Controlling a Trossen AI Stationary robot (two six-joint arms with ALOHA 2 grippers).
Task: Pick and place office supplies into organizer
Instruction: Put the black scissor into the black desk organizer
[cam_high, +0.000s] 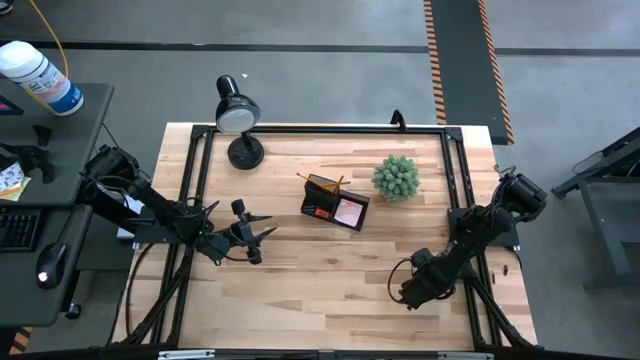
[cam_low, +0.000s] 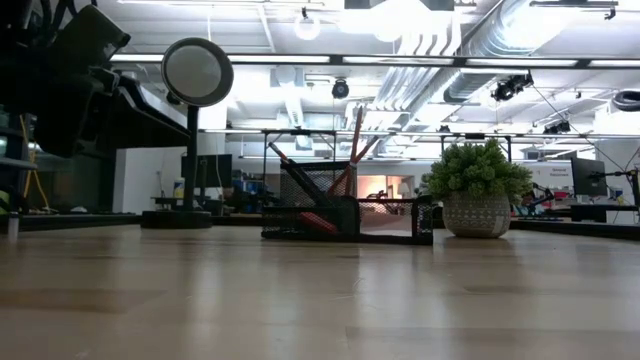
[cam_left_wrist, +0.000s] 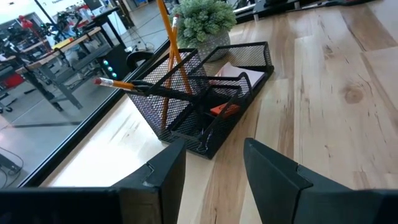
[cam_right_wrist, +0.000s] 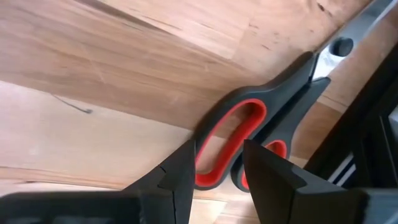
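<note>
Scissors with red-lined black handles (cam_right_wrist: 249, 134) lie flat near the bench's right edge, directly under the right gripper (cam_right_wrist: 217, 165), whose fingers stand apart over a handle loop, probably lining up a grasp. The black mesh organizer (cam_high: 334, 203), holding orange pencils (cam_left_wrist: 168, 43) and a pink pad (cam_high: 350, 211), sits mid-bench toward the back edge. The left gripper (cam_high: 258, 238) waits open, facing it. The pale wood-plank bench (cam_high: 330, 290) stands in a lit workshop.

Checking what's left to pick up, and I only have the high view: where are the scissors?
Observer: The right wrist view shows the scissors flat on the table, just ahead of the right gripper.
Operator: Which end faces it?
Observer: The red-lined handles; the blades point away.
Operator: And the organizer?
Observer: The left wrist view shows pencils leaning in the organizer's tall section. The left gripper faces it, fingers open.
</note>
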